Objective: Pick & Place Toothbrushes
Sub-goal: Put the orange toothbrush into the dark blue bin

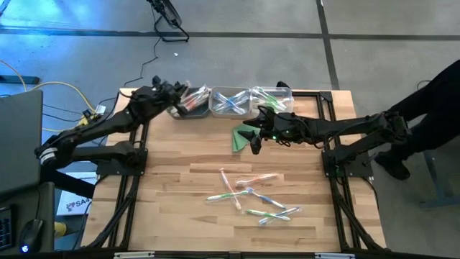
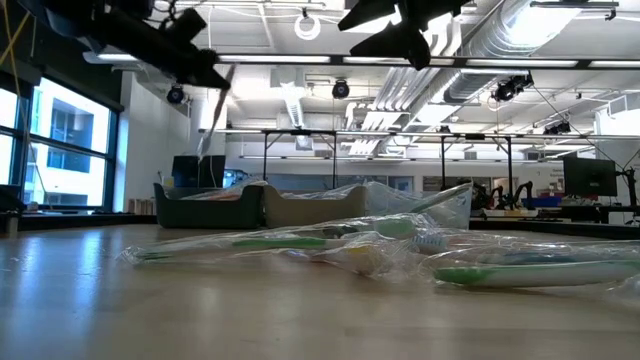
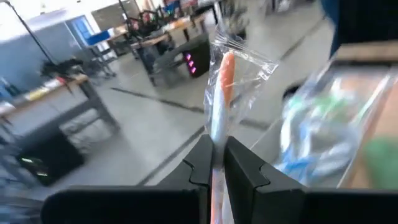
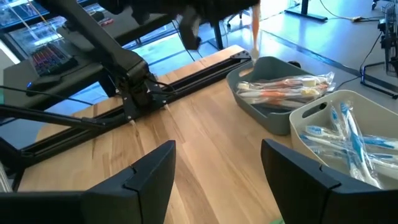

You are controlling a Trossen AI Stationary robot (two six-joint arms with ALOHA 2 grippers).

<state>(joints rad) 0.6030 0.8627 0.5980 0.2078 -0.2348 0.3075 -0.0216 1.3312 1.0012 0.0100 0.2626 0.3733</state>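
Several wrapped toothbrushes (image 1: 251,198) lie loose on the wooden table's near half, and they also show close up in the low view as toothbrushes (image 2: 400,245). My left gripper (image 1: 178,93) is at the far edge over the left grey bin (image 1: 188,108), shut on a pink-orange toothbrush (image 3: 222,87) in a clear wrapper. My right gripper (image 4: 217,180) stands open above the table's middle, beside a green folded triangle (image 1: 243,137), with nothing between its fingers. My left gripper pinches the wrapped toothbrush between its two fingers, on the shaft (image 3: 216,140) short of the pink-orange end. The brush runs out past the fingertips. In the low view it is a thin stick (image 2: 212,115) slanting down below the gripper, lifted clear of table and bin.
Three bins stand in a row at the far edge. The grey one (image 4: 273,102) holds orange-marked brushes, the middle one (image 4: 348,134) blue ones, and the right one (image 1: 273,97) green ones. The left arm's base frame (image 4: 134,87) borders the table's left side.
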